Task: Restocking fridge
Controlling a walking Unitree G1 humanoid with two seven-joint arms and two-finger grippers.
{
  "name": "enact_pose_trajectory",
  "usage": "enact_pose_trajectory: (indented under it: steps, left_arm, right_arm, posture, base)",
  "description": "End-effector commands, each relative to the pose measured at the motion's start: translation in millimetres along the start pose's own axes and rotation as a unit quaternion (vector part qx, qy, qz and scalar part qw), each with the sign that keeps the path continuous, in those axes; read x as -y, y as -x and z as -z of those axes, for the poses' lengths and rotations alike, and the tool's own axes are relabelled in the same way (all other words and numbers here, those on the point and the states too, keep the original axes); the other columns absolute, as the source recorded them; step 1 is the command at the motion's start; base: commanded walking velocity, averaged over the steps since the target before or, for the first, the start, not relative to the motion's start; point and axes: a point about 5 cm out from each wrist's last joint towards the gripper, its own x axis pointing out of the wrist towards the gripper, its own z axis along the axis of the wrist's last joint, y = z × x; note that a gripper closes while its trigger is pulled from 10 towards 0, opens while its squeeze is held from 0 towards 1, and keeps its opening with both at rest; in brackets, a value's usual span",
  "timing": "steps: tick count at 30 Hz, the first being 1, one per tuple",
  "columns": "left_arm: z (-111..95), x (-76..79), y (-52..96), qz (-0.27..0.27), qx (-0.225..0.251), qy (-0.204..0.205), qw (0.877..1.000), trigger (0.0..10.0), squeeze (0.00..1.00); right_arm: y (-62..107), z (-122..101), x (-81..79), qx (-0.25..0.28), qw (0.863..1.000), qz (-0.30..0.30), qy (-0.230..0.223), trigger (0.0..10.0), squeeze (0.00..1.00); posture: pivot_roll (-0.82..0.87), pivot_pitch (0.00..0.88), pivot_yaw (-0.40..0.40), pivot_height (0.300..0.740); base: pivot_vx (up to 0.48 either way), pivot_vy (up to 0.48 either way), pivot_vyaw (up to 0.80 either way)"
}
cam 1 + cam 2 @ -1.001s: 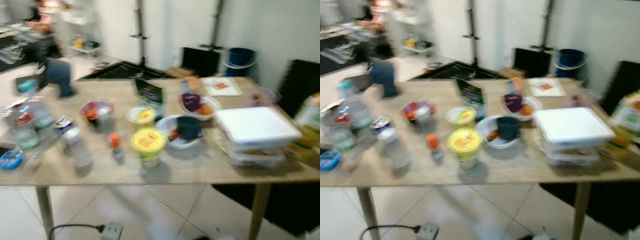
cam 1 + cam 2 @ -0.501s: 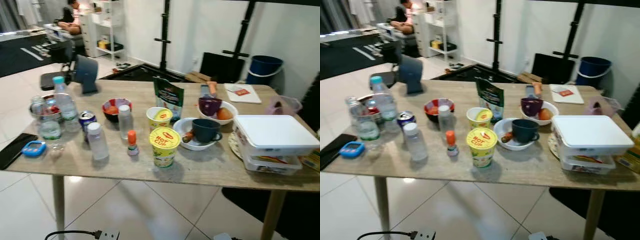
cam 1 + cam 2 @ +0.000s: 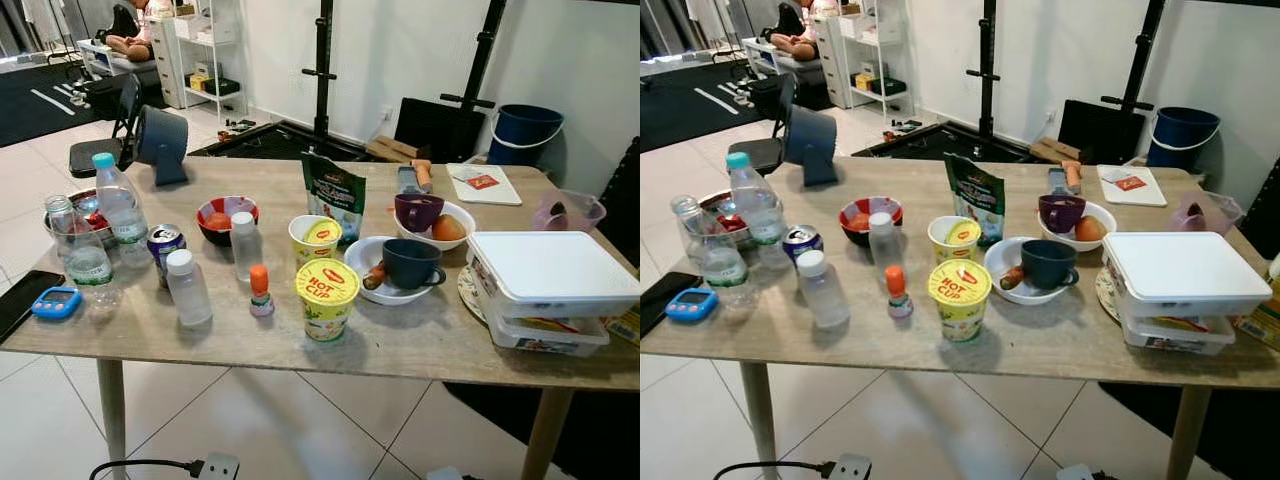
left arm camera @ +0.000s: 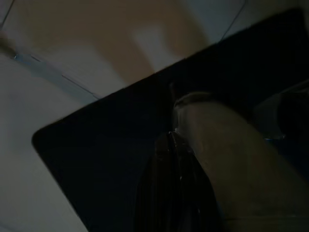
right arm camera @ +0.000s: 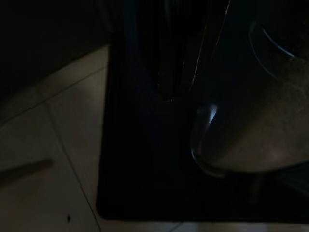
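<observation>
1. Pale wood-grain table (image 3: 420, 345) on slim wooden legs, standing on glossy white floor tiles and crowded with food and drink.
2. Readable print: the yellow-lidded noodle cup (image 3: 326, 299) near the front edge says "HOT CUP" in red; a second, shorter yellow cup (image 3: 315, 241) stands just behind it, its label too small to read.
3. A dark green foil pouch (image 3: 334, 195) stands upright behind the cups; its writing is illegible.
4. Clear plastic water bottles stand upright at the table's left: a tall blue-capped one (image 3: 119, 212), a white-capped one (image 3: 187, 289) and another (image 3: 244, 247) beside a red bowl (image 3: 227, 217). A drink can (image 3: 164, 246) stands between them.
5. A small orange-capped bottle (image 3: 260, 291) stands upright just left of the noodle cup.
6. A dark teal mug (image 3: 412, 264) sits in a white bowl (image 3: 372, 262); a purple cup (image 3: 417, 211) and an orange fruit (image 3: 447, 228) sit in another.
7. Stacked white lidded plastic boxes (image 3: 547, 288) lie flat at the right end.
8. Both wrist views are dark, over a black mat and tiles; cannot tell how either gripper's fingers stand.
</observation>
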Motion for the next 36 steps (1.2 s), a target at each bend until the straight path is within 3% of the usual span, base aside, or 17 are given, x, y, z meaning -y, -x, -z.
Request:
enact_pose_trajectory:
  steps: [1,11,25,26,28,29,36]
  left_arm:
    - [5.9,-0.5,0.8,-0.003,-0.011,-0.002,1.0,10.0,0.0]
    - [7.1,-1.2,1.2,-0.005,-0.012,-0.001,1.0,10.0,0.0]
    - [8.3,-2.3,1.2,-0.015,-0.019,-0.006,1.0,10.0,0.0]
    - [8.5,-2.0,1.2,-0.013,-0.019,-0.003,1.0,10.0,1.0]
    - [8.6,-1.8,1.2,-0.011,-0.019,0.001,1.0,10.0,1.0]
    - [8.7,-1.9,1.3,-0.012,-0.018,0.004,1.0,10.0,1.0]
    - [8.2,-2.7,1.3,-0.015,-0.017,0.007,1.0,10.0,1.0]
  right_arm:
    - [-0.2,-1.6,-0.9,0.003,1.0,-0.001,-0.003,10.0,0.0]
    - [-0.4,-2.9,-1.8,0.005,1.0,-0.001,-0.007,10.0,0.0]
    - [0.1,6.6,0.4,-0.021,0.999,0.022,0.018,10.0,0.0]
    - [0.2,7.1,0.4,-0.023,0.999,0.022,0.022,10.0,0.79]
    - [0.2,7.5,0.6,-0.024,0.999,0.023,0.025,10.0,0.79]
    - [0.3,8.1,1.2,-0.025,0.999,0.025,0.024,10.0,1.0]
    - [0.5,7.9,2.7,-0.025,0.999,0.03,0.024,10.0,1.0]
  posture:
    - [-0.03,0.011,0.0,0.74]
    - [-0.02,0.01,-0.001,0.74]
    - [-0.03,0.011,0.0,0.74]
    - [-0.03,0.011,0.002,0.74]
    - [-0.03,0.01,0.002,0.74]
    - [-0.03,0.011,0.002,0.74]
    - [-0.02,0.011,0.0,0.74]
  base:
    - [0.0,0.0,0.8]
    - [0.0,0.0,0.8]
    - [0.0,0.0,0.0]
    - [0.0,0.0,0.0]
    - [0.0,0.0,0.0]
    - [0.0,0.0,0.0]
    - [0.0,0.0,0.0]
